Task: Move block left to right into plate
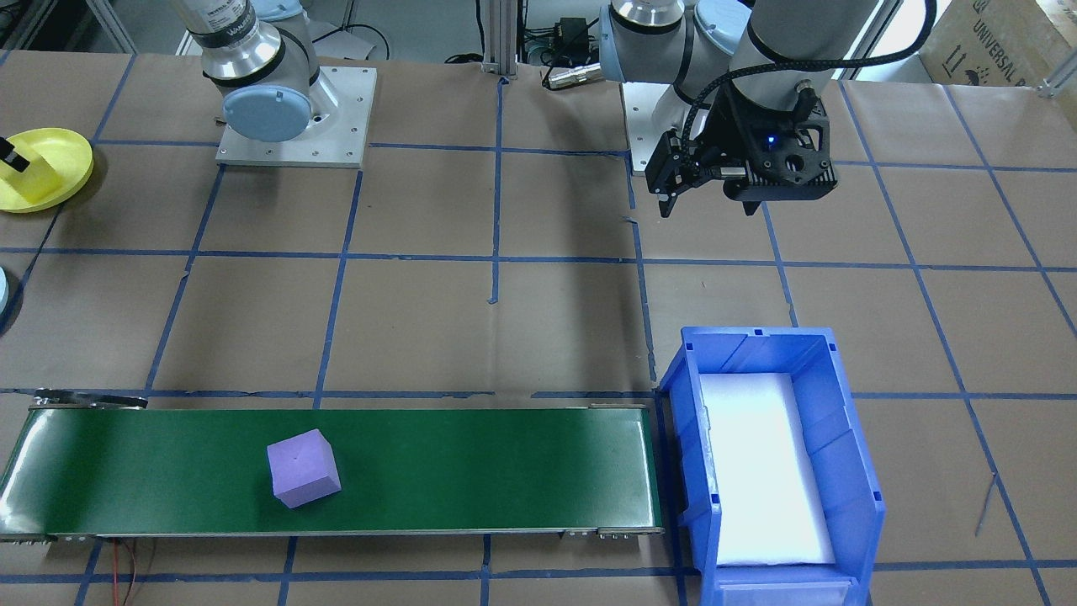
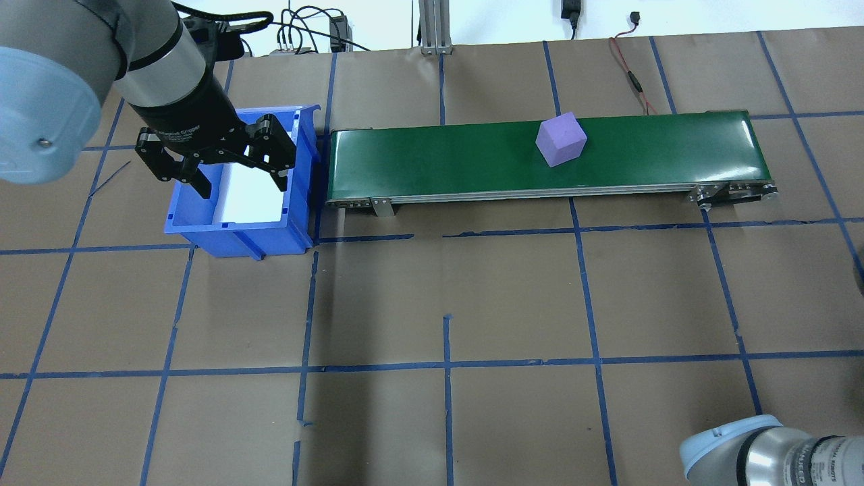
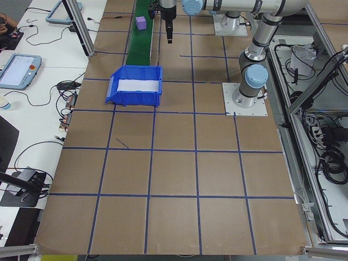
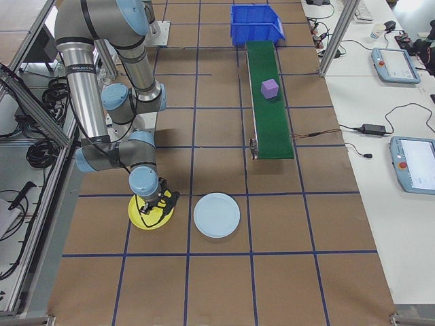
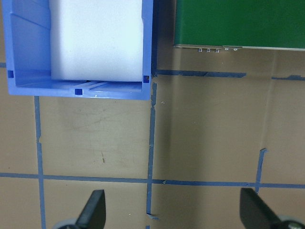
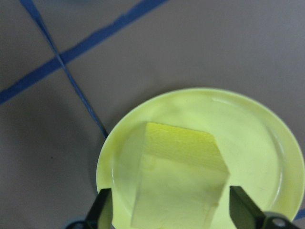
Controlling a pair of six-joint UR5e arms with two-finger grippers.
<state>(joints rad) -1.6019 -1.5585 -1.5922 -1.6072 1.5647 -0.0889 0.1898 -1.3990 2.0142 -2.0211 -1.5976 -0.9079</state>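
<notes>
Your right gripper (image 6: pixel 167 210) sits low over the yellow plate (image 6: pixel 267 143), its fingers (image 6: pixel 97 210) spread on either side of a yellow block (image 6: pixel 178 176) that rests in the plate; whether the pads touch the block, you cannot tell. Your left gripper (image 2: pixel 229 158) hangs with its jaws apart and empty above the bare table beside the blue bin (image 2: pixel 236 233). A purple block (image 2: pixel 561 139) lies on the green belt (image 2: pixel 439 162), and a pale blue plate (image 4: pixel 217 215) sits just beside the yellow one.
</notes>
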